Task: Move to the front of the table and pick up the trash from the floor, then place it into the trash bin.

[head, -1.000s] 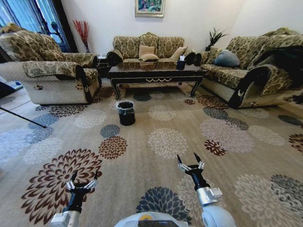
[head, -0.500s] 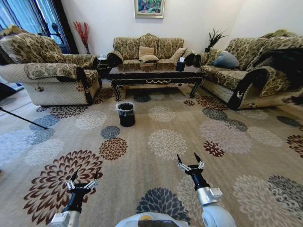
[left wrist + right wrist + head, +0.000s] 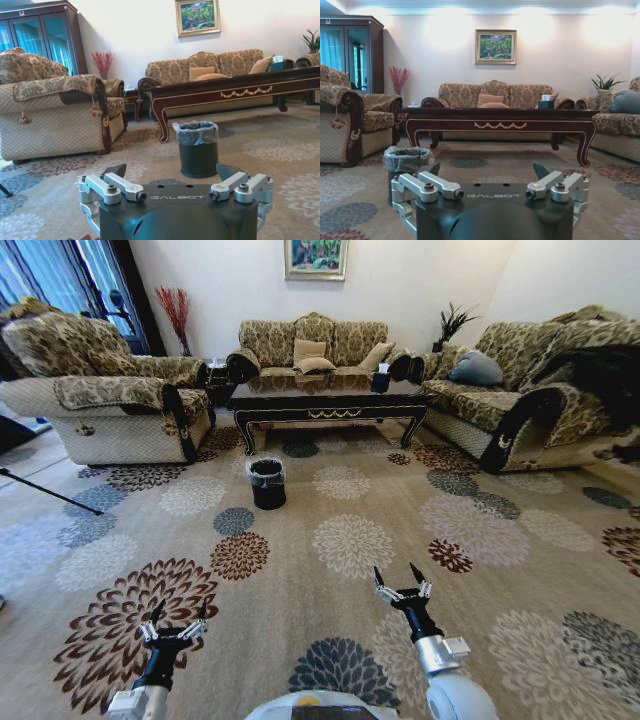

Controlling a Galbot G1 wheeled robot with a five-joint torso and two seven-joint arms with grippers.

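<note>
Since the last look the whole head view has slid a little — the camera moved with the robot; the furniture has not shifted on the carpet. My left gripper (image 3: 178,618) and right gripper (image 3: 402,579) hang at the same low spots in the picture as before, both held out over the floor (image 3: 300,580) with their fingers spread wide and nothing between them.

Well ahead of both grippers stands the coffee table (image 3: 328,398), its long axis running crosswise to my line of sight, one long side with the gold scroll ornament facing me. From the right wrist camera I see it almost square-on (image 3: 500,125); from the left wrist camera it runs off at a slant (image 3: 235,90).

The trash bin (image 3: 266,481) stands upright on the carpet on my side of the table, near its left front leg — forward of the left gripper and off to the left of the right one, well apart from both. Its liner bag is folded over the rim (image 3: 196,131).

I cannot make out any trash on the carpet.
</note>
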